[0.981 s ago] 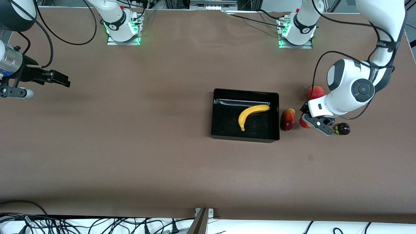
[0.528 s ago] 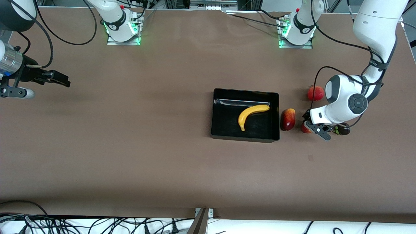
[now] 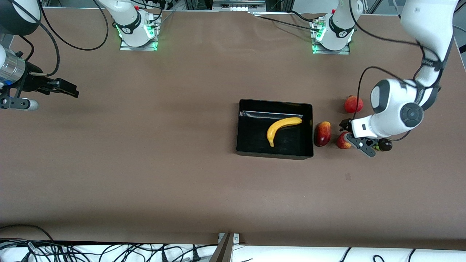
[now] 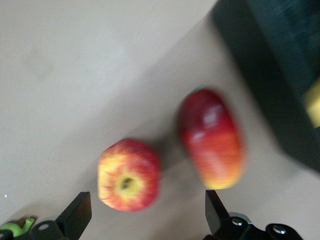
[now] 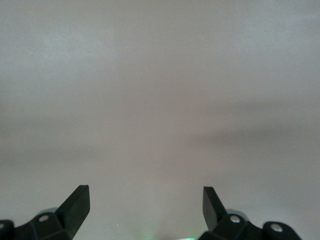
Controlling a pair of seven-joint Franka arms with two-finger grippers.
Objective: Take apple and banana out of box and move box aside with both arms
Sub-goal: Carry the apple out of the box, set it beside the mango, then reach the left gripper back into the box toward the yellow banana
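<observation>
The black box (image 3: 273, 155) stands on the table with the yellow banana (image 3: 282, 127) lying in it. The small red apple (image 3: 342, 141) with yellow patches rests on the table beside the box, toward the left arm's end. My left gripper (image 3: 355, 138) hangs open just over the apple, holding nothing. In the left wrist view the apple (image 4: 129, 174) lies between the open fingers (image 4: 76, 216), with the box (image 4: 272, 75) and a bit of banana (image 4: 314, 102) at the edge. My right gripper (image 3: 68, 90) waits, open and empty, at the right arm's end; its wrist view shows its fingers (image 5: 75, 205) over bare table.
An elongated dark-red fruit (image 3: 322, 133) lies between box and apple, also in the left wrist view (image 4: 212, 137). A crowned pomegranate (image 3: 353, 104) lies farther from the camera. A small dark purple fruit (image 3: 385, 145) sits beside the left gripper.
The left arm's wrist dipped and swung, and its gripper shifted slightly over the apple, still open. The pomegranate is still in view. The right arm has not moved.
</observation>
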